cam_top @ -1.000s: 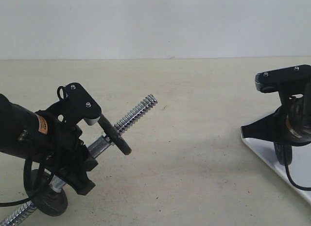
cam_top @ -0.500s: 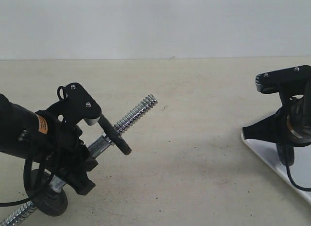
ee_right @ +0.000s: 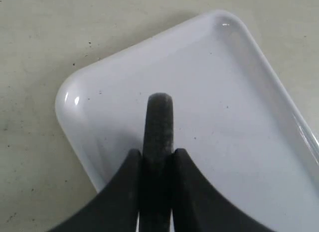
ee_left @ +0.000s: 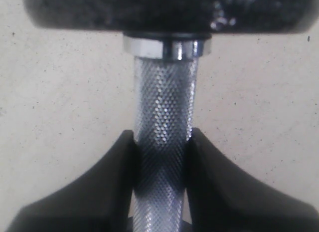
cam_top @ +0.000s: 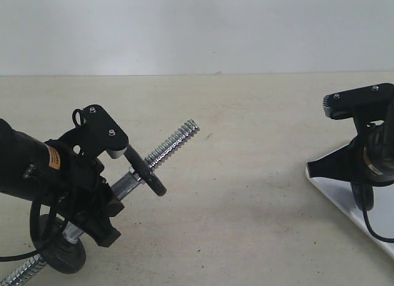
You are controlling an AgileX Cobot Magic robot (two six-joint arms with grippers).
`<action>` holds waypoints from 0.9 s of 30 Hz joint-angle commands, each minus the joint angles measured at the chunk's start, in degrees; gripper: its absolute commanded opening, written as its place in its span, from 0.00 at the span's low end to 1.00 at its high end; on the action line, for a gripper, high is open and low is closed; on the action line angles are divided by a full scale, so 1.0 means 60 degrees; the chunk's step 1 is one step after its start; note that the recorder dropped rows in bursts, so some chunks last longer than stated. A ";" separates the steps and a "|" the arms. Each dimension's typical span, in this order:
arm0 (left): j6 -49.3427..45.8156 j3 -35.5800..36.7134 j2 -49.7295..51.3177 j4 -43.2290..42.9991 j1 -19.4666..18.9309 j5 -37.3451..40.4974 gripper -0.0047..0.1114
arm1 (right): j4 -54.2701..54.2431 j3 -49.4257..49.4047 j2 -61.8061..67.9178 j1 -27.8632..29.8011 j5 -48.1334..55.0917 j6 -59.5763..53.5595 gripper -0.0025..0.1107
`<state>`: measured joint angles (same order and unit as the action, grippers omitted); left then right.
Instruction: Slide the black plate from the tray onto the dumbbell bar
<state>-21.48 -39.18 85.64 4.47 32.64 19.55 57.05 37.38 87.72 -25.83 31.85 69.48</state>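
Though printed (illegibly), an orange label (cam_top: 54, 157) sits behind left gripper (ee_left: 160, 142)

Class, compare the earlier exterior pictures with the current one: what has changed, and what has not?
The right gripper, shut on the black plate over the tray, has barely moved in the exterior view. Nothing was grasped or released. The left gripper still clamps the dumbbell bar, tilted as before.
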 commanded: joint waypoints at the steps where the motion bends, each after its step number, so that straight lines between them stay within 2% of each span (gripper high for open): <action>1: -0.0011 -0.0371 -0.0492 0.0072 -0.0008 -0.5529 0.08 | -0.0494 -0.0119 0.0149 0.0049 0.0077 -0.0003 0.02; 11: -0.0011 -0.0371 -0.0492 0.0072 -0.0008 -0.5529 0.08 | 0.0169 0.0294 0.0134 0.0049 0.0014 -0.0038 0.02; 27: -0.0453 -0.0371 -0.0493 0.0072 -0.0008 -0.5109 0.08 | -0.0074 0.1854 0.0134 0.0049 0.0514 -0.2084 0.02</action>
<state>-23.04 -39.18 85.64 4.47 32.64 19.66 55.51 46.66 89.28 -25.71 33.54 59.94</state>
